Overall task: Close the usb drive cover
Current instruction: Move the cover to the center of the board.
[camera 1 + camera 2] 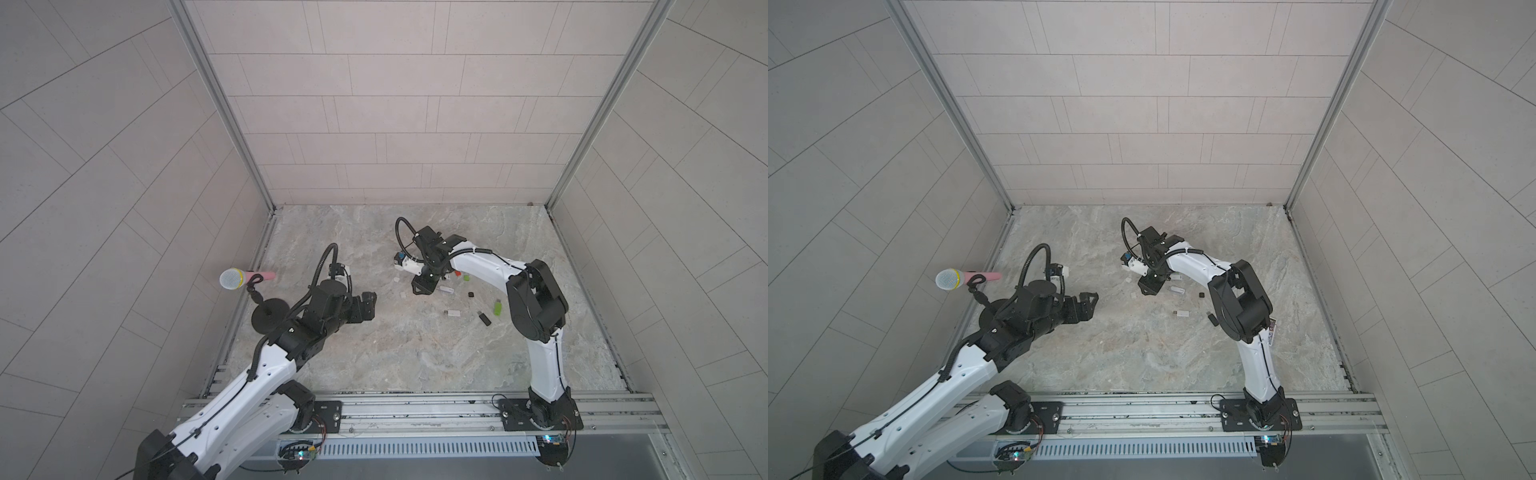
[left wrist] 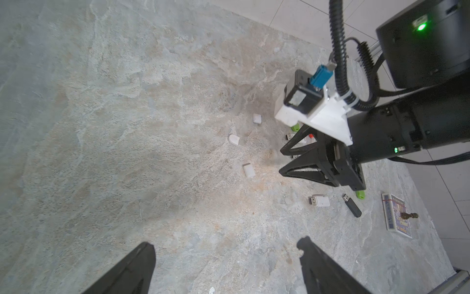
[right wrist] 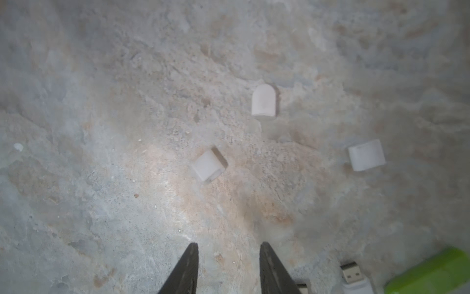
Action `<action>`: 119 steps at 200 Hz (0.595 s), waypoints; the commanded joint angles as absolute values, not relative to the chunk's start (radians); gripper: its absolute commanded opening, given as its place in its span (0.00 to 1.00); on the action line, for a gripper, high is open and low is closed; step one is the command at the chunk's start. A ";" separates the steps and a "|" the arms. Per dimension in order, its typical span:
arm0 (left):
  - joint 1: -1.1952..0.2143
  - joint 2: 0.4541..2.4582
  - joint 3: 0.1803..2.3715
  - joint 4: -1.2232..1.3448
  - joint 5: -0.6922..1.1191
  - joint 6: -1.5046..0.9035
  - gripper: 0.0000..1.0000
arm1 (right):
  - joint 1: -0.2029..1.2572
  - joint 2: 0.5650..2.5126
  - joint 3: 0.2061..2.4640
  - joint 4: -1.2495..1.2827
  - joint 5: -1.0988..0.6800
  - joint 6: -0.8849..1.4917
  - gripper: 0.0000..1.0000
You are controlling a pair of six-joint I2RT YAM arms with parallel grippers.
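Three loose white covers (image 3: 209, 165) (image 3: 264, 100) (image 3: 366, 155) lie on the stone table ahead of my right gripper (image 3: 229, 248). Its jaws stand apart over bare table with nothing between them, short of the nearest cover. Beside its fingers lies a white usb drive (image 3: 353, 277) with its metal plug bare, next to a green drive (image 3: 432, 275). Another uncapped white drive (image 1: 453, 313) lies nearer the front. My left gripper (image 2: 225, 247) hangs wide open and empty over the table's left half, well away from the covers (image 2: 248, 170). Both grippers (image 1: 419, 289) (image 1: 372, 303) show in both top views.
A black drive (image 1: 483, 318), a green drive (image 1: 497, 306), a small black cap (image 1: 470, 294) and red and green bits (image 1: 458, 273) lie under the right arm. A microphone (image 1: 232, 279) on a stand is at the left wall. A printed card (image 2: 396, 216) lies at the right.
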State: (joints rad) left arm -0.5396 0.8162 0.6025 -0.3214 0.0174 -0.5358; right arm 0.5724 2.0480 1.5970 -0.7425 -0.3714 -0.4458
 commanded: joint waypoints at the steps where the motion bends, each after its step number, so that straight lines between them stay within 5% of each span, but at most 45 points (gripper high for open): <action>1: -0.528 0.783 0.579 -0.350 -0.036 -0.517 0.96 | 0.583 2.059 1.597 -0.757 -0.440 -0.759 0.42; 119: -0.475 0.735 0.551 -0.376 -0.093 -0.546 0.97 | 0.655 2.215 1.749 -0.815 -0.316 -0.914 0.43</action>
State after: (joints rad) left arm -0.4835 0.7486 0.5621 -0.3664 -0.0746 -0.5423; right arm 0.6479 2.1834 1.7180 -0.7914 -0.3504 -0.8680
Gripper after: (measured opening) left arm 0.967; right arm 0.434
